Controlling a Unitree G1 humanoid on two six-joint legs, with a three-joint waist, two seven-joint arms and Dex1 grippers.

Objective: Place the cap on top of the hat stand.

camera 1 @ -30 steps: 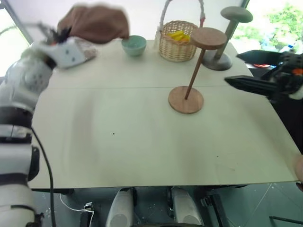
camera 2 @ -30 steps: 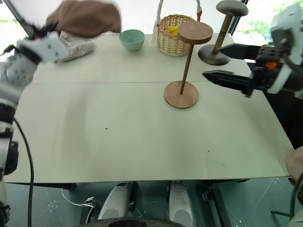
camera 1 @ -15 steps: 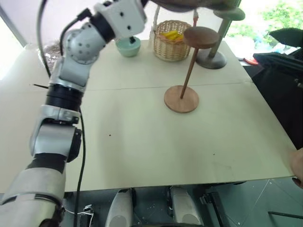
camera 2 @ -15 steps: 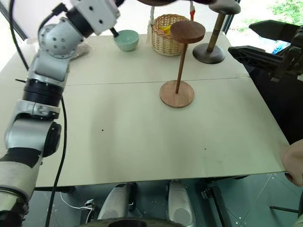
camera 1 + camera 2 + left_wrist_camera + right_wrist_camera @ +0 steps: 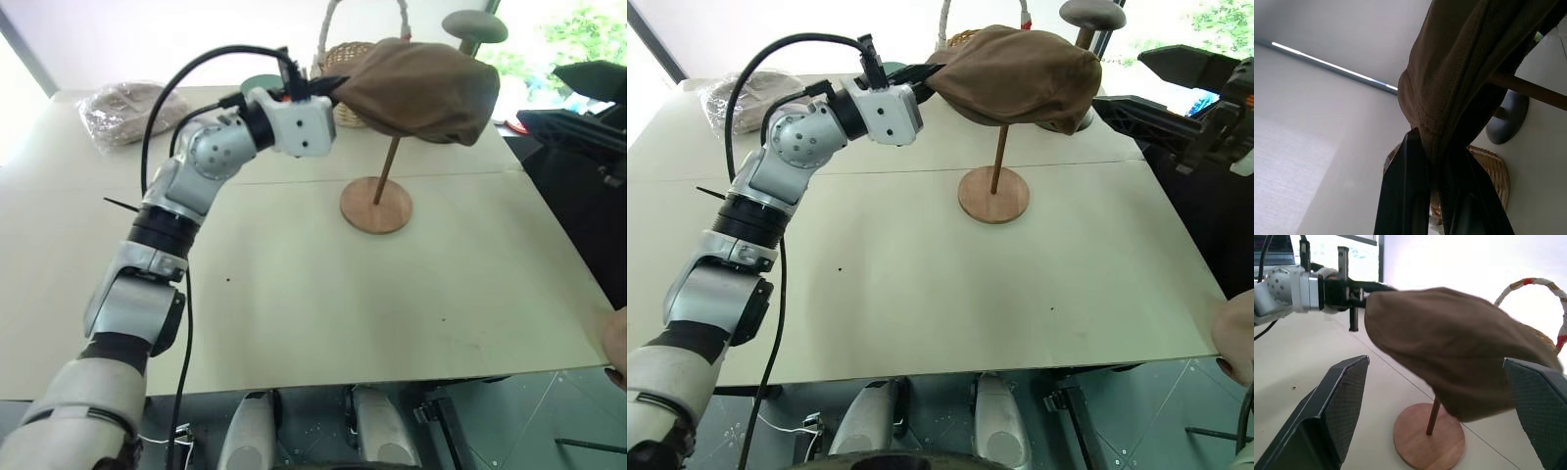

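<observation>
Hat stand (image 5: 993, 195) as landmark, standing on the pale counter (image 5: 921, 294). The reddish-brown cap (image 5: 421, 90) hangs over the stand's upper end, pinched by its edge in the closed left claw (image 5: 328, 90), which reaches in from the stand's left. The cap hides the stand's top disc and upper rod, so whether cloth touches disc cannot be told; only the lower rod and round base show. Behind the stand, a wicker basket (image 5: 343, 61) and a grey domed stand (image 5: 474, 25) are largely screened by the cap. Far left of the stand lies a plastic-wrapped bundle (image 5: 127, 110). To the stand's right the right claw (image 5: 1440, 396) stands wide open, empty, its pads (image 5: 1344, 396) pointing toward the cap.
</observation>
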